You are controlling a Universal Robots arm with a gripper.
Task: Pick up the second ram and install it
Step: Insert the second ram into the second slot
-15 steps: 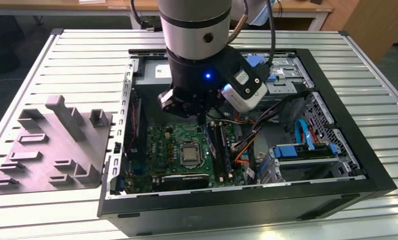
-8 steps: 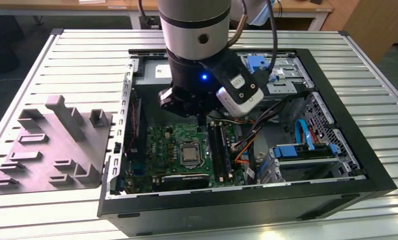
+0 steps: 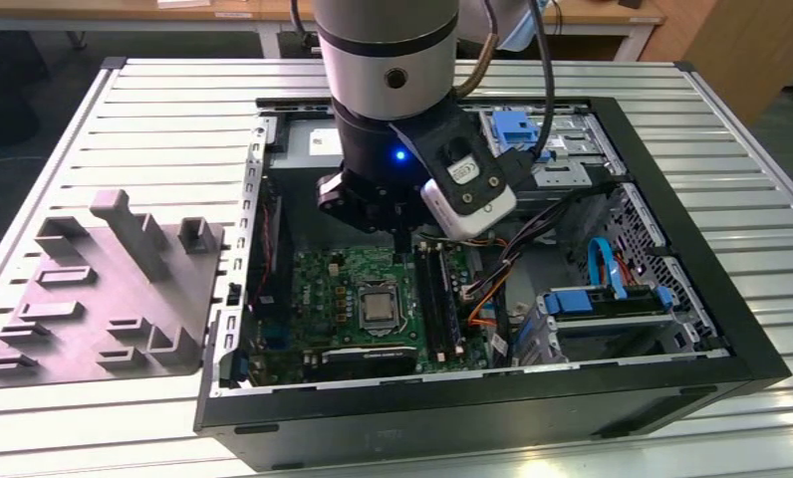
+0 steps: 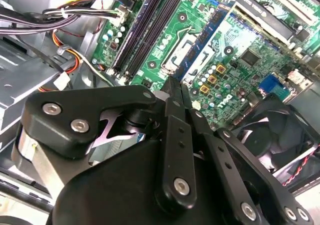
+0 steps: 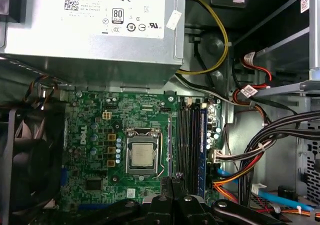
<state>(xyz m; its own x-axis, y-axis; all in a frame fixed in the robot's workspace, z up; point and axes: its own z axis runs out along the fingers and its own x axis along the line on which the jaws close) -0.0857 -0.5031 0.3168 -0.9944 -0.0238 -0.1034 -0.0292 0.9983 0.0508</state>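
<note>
Second ram (image 5: 183,135): slim flat dark stick

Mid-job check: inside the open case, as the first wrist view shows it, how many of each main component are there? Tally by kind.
Power supply: 1
Motherboard: 1
Processor: 1
Case fan: 1
Total: 4
</note>
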